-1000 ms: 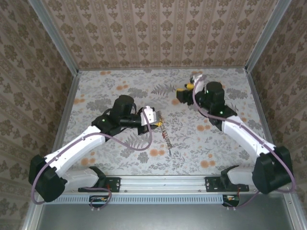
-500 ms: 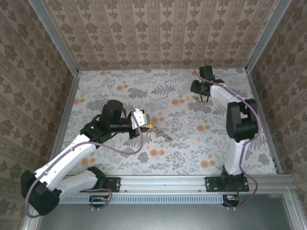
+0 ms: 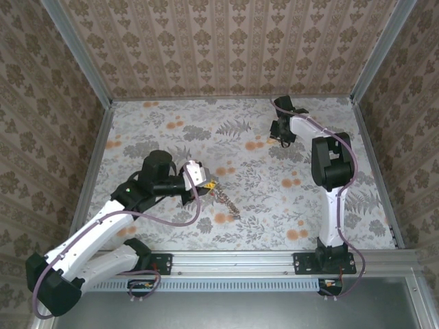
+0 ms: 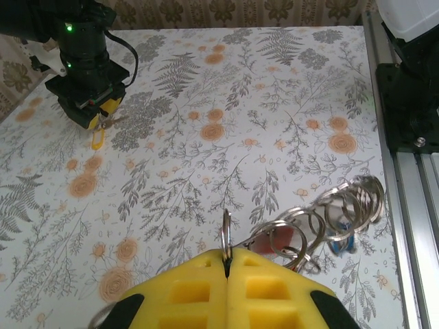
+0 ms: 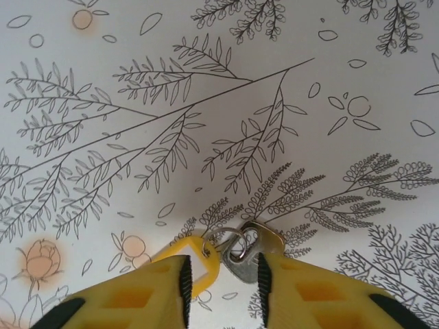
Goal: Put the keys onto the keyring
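Note:
My left gripper [image 3: 210,183] is shut on the keyring [image 4: 226,241], a thin metal loop standing edge-on between its yellow fingers [image 4: 274,288]. A bunch of silvery rings [image 4: 329,212] trails from it over the flowered table, with a red key head [image 4: 291,236] and a blue one [image 4: 341,243] under them. This bunch [image 3: 227,201] lies right of the left gripper. At the far right my right gripper [image 5: 223,274] stands open astride a silvery key [image 5: 252,259] with a small ring [image 5: 230,247] and a yellow tag [image 5: 200,266]. The left wrist view shows the right gripper [image 4: 98,118] and the yellow tag [image 4: 97,139].
Patterned walls close the table [image 3: 164,137] on three sides. A metal rail [image 3: 240,260] runs along the near edge, carrying the right arm's black base [image 4: 411,89]. The right arm [image 3: 329,164] is folded along the right side.
The right arm has swung back and right, its gripper now low over the yellow-tagged key. The left gripper has drawn back toward the near left, dragging the bunch of rings with it.

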